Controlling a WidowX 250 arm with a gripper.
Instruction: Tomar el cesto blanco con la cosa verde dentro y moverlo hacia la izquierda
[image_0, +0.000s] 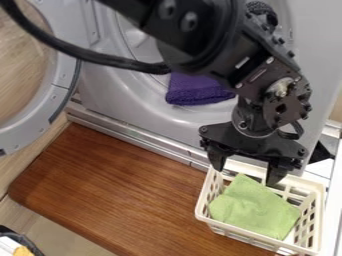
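White plastic basket (205, 196) w/ green cloth (254, 207) | loc: sits at R end of brown board (120, 190), under gripper (245, 177) | grip: fingers wide apart, nothing held | feel: prob. light, slightly bendy; cloth soft | hold: pinch left rim, keep lvl.

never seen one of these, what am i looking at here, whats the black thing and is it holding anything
The black thing is a robot arm, coming in from the top. There is one picture, from a fixed camera looking down at a slant.

At the arm's end, a two-finger gripper hangs over the far side of a white basket. Its fingers are spread and nothing is gripped between them. A green cloth lies in the basket.

Left of the basket is a brown wooden board. Behind is what looks like a washer or dryer, its round door open and a purple cloth inside.
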